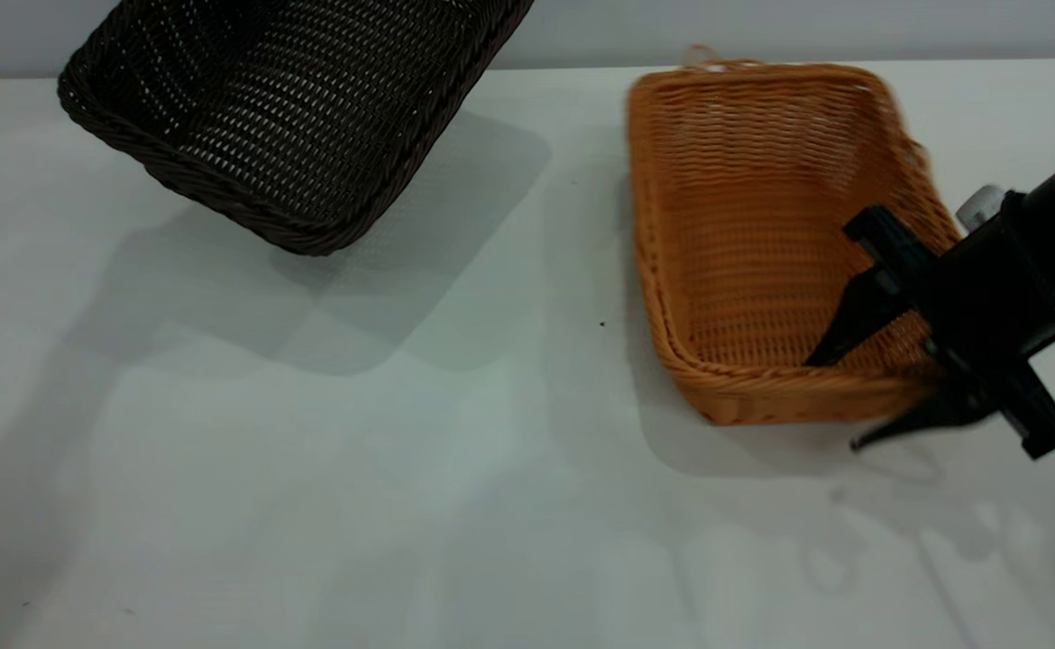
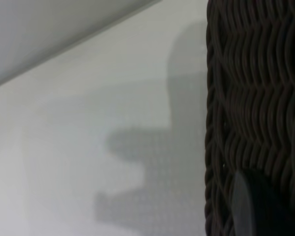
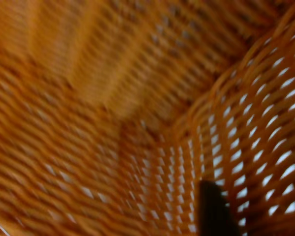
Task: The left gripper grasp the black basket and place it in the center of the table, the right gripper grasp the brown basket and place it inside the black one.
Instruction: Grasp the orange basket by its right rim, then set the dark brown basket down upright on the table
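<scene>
The black basket (image 1: 298, 108) hangs tilted in the air at the table's far left, with its shadow on the table (image 1: 491, 505) below. My left gripper is out of the exterior view. In the left wrist view it (image 2: 255, 209) is shut on the black basket's woven wall (image 2: 255, 98), with one finger (image 2: 242, 206) showing against the weave. The brown basket (image 1: 753, 225) stands at the right. My right gripper (image 1: 839, 401) is closing on its near right wall, one finger inside and one outside. The right wrist view shows the brown weave (image 3: 113, 98) and the inner finger (image 3: 214, 209).
The bare pale tabletop runs across the middle and front between the two baskets. A loose strand loop (image 1: 699, 56) sticks up from the brown basket's far rim. The table's back edge meets a grey wall.
</scene>
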You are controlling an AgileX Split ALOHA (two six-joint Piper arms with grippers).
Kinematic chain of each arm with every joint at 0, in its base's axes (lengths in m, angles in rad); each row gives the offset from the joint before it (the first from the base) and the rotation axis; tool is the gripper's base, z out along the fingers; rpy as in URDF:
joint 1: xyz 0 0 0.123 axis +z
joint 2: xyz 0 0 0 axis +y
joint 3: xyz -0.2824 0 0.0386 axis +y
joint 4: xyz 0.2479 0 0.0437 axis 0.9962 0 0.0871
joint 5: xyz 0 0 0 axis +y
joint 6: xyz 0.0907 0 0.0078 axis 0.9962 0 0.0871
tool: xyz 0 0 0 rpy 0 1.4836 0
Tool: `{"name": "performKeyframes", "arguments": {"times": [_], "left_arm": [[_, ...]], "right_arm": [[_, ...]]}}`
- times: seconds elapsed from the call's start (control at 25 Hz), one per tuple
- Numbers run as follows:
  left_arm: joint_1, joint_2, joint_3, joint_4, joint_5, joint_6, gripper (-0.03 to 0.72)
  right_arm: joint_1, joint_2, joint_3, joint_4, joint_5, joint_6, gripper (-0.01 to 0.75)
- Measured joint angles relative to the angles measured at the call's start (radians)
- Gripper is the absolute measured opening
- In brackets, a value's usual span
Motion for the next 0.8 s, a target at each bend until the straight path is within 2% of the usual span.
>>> {"name": "performKeyframes", "arguments": {"times": [0.08, 0.16, 0.24, 0.52, 0.64, 0.8], "left_arm": [[0.000, 0.000, 0.000, 0.000, 0.000, 0.037, 0.079], [0.000, 0.000, 0.000, 0.000, 0.000, 0.088, 0.079], [0.000, 0.000, 0.000, 0.000, 0.000, 0.156, 0.079], [-0.018, 0.000, 0.000, -0.020, 0.002, 0.471, 0.079], [-0.065, 0.003, 0.000, -0.067, 0.044, 0.658, 0.079], [-0.152, 0.025, 0.000, -0.197, 0.183, 0.895, 0.079]], "right_arm": [[-0.019, 0.001, -0.019, 0.010, -0.032, -0.032, 0.173], [-0.057, 0.001, -0.042, 0.015, -0.036, -0.076, 0.074], [-0.098, 0.002, -0.064, -0.015, -0.027, -0.129, 0.064], [-0.321, -0.060, -0.210, -0.034, 0.030, -0.275, 0.064], [-0.391, -0.096, -0.315, -0.093, 0.140, -0.295, 0.064], [-0.449, -0.111, -0.426, -0.195, 0.288, -0.310, 0.064]]}}
